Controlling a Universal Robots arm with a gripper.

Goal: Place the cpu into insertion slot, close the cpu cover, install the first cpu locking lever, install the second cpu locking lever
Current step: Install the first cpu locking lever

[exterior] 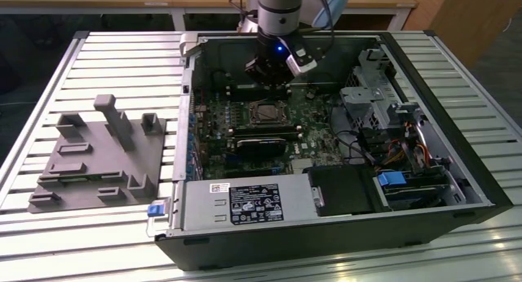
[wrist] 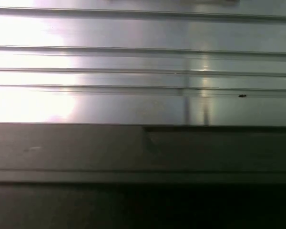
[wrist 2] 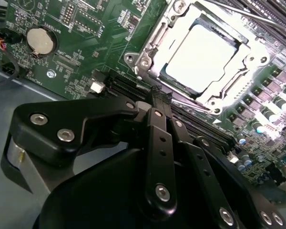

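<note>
slatted metal table (exterior: 98, 55), wooden furniture (exterior: 456, 13) behind

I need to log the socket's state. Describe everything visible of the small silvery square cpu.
The small flat square cpu with a silvery-grey metal top lies flat in the motherboard socket, glaring bright under the light. The thin silvery metal cpu cover frame lies closed around it, its top showing through the window. The black gripper hovers beside the socket, not touching it. In the exterior view it sits mid-board.

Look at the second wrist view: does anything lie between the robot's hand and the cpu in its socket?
Only the memory slots do. The cpu sits in the socket with the cpu cover framing it, its top bare. The hand hangs beside the socket, with the black memory slots between.
</note>
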